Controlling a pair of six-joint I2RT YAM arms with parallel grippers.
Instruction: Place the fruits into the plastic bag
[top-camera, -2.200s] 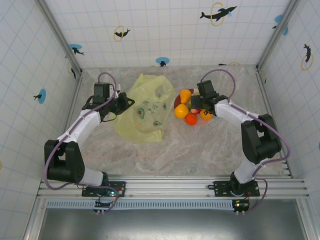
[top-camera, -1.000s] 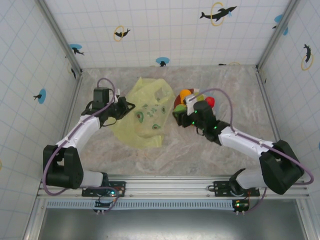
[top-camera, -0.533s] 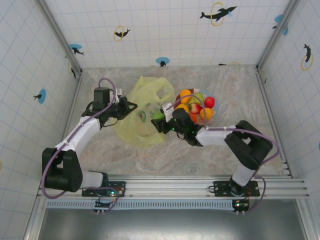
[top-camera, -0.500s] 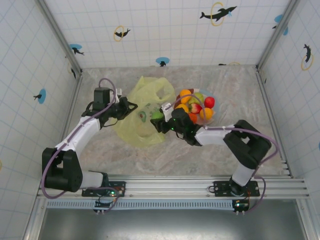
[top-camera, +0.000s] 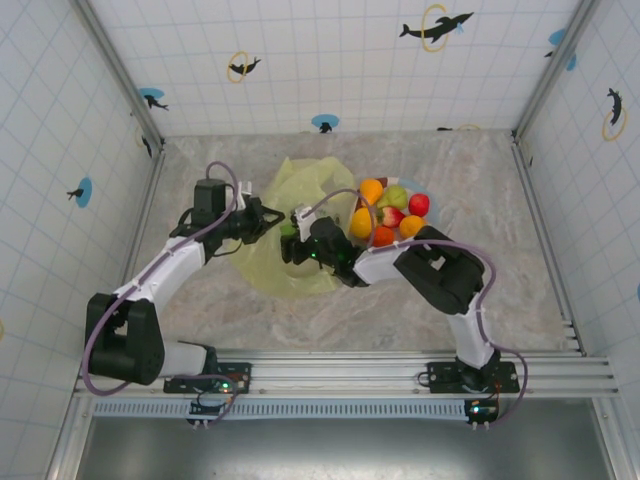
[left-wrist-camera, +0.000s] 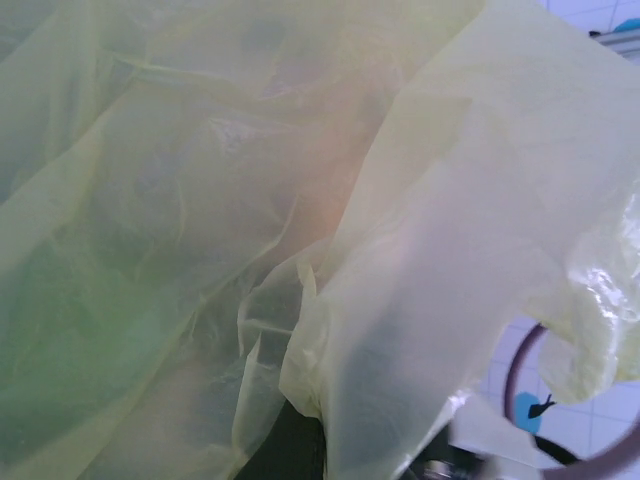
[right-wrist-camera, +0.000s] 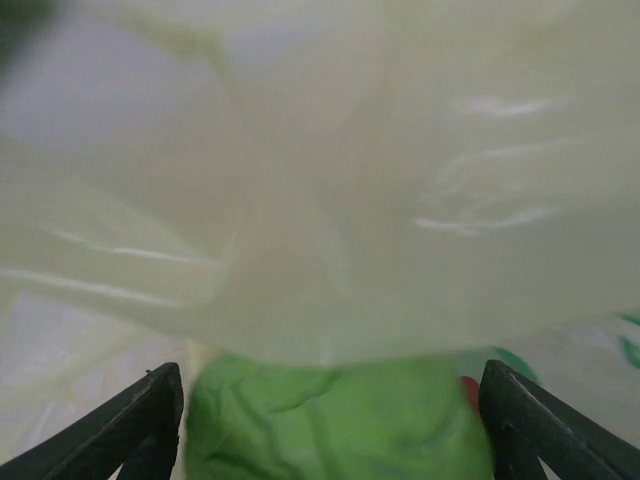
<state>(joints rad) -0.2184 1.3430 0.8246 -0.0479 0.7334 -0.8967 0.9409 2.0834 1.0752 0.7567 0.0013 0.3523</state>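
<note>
Right gripper (top-camera: 294, 247) clamps the green fruit (right-wrist-camera: 335, 425) between both fingers. The plastic bag (right-wrist-camera: 330, 200) lies directly ahead, its film draped just over the fruit. Left gripper (top-camera: 262, 217) sits at the bag's left rim, its opening not discernible. The other fruits (top-camera: 388, 210) lie well to the right.

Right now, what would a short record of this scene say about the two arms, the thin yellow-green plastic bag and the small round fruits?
Left gripper: at the left edge of the thin yellow-green plastic bag; its grip is hidden by plastic
Right gripper: shut on a bright green round fruit, over the bag
Bag: crumpled on the table, between the two grippers
On the round plate: orange fruits, a yellow-green fruit, a red fruit
Task state: the green fruit is not yet let go
</note>
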